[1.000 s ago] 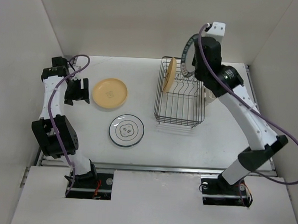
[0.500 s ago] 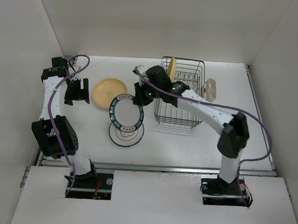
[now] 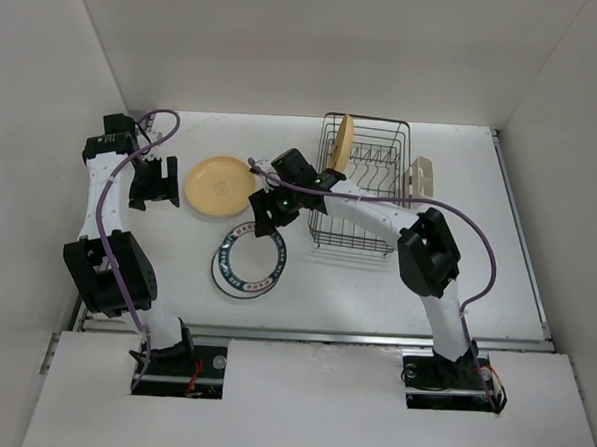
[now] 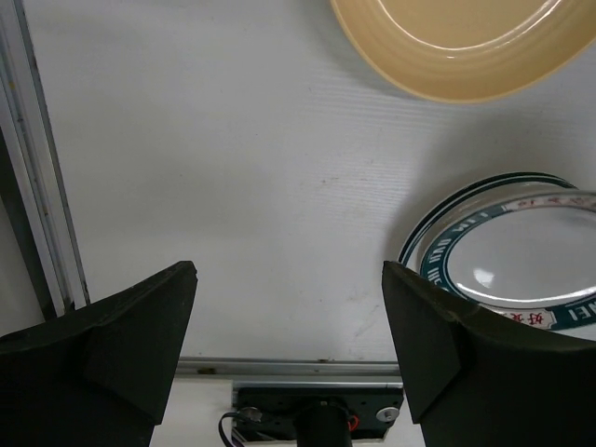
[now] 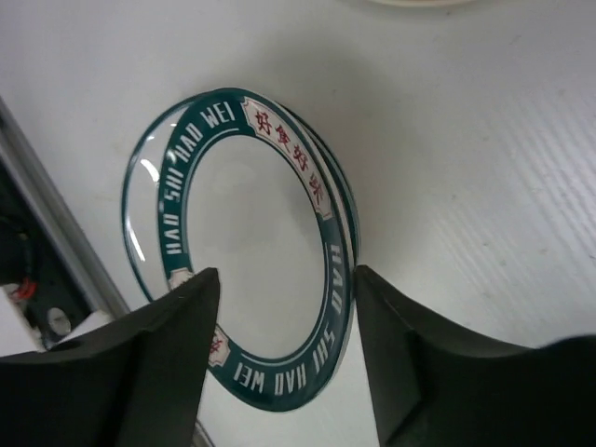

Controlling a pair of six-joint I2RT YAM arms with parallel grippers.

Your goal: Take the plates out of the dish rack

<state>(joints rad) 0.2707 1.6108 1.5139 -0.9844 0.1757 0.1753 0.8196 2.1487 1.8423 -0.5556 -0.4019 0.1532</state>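
Where a second ago the right arm held the teal-rimmed plate [image 3: 248, 262] high above the dish rack [image 3: 363, 212], it has now swung across and brought this plate down at about 8 o'clock from the rack. The plate lies tilted on top of the ringed plate [image 5: 348, 219], whose edge shows only a little from under it. The right gripper [image 3: 264, 214] has just let go: in its wrist view the two fingers stand apart at the plate's lower edge and clamp nothing.

For the task, I judge that three plates are now out. The cream-yellow plate [image 3: 220, 186] lies on the table at 11 o'clock from the new stack. One orange plate [image 3: 340, 146] is left, standing upright between the prongs at the rack's 11 o'clock corner.

At 9 o'clock of the cream-yellow plate, the left gripper [image 3: 155, 184] hangs with its jaws wide and nothing between them, as it did before. The right arm probably needs to lift clear without pushing the stack, then go back for the last plate.
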